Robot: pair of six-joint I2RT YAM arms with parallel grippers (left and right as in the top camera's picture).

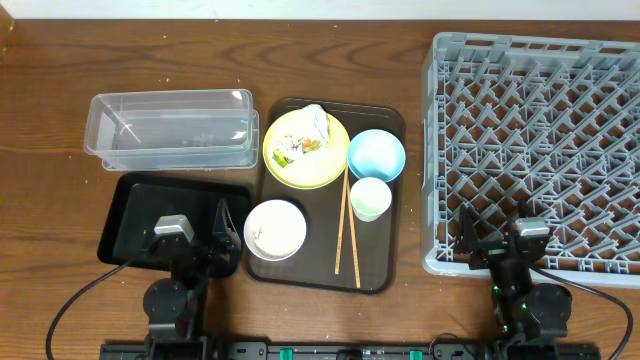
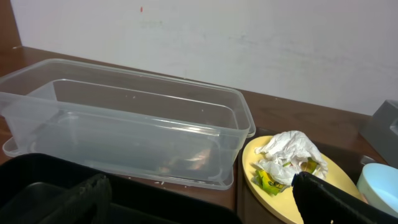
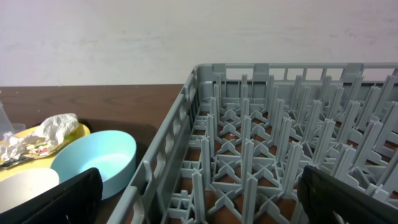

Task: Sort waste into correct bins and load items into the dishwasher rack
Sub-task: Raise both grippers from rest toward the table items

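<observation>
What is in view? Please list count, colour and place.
table: one, brown wood, under everything
dishwasher rack: one, grey, right side
serving tray: one, dark brown, centre
clear tub: one, transparent, far left
black tray: one, black, near left
plate: one, yellow, on serving tray
napkin: one, white, on plate
wrapper: one, yellow-green, on plate
blue bowl: one, light blue, on serving tray
white bowl: one, white, on serving tray
cup: one, pale, on serving tray
chopsticks: two, wooden, on serving tray
left gripper: one, black, open, over black tray
right gripper: one, black, open, at rack's near edge

Crumpled napkin [image 2: 290, 148] lies on yellow plate [image 2: 251, 164] beside clear tub [image 2: 124, 127].
</observation>
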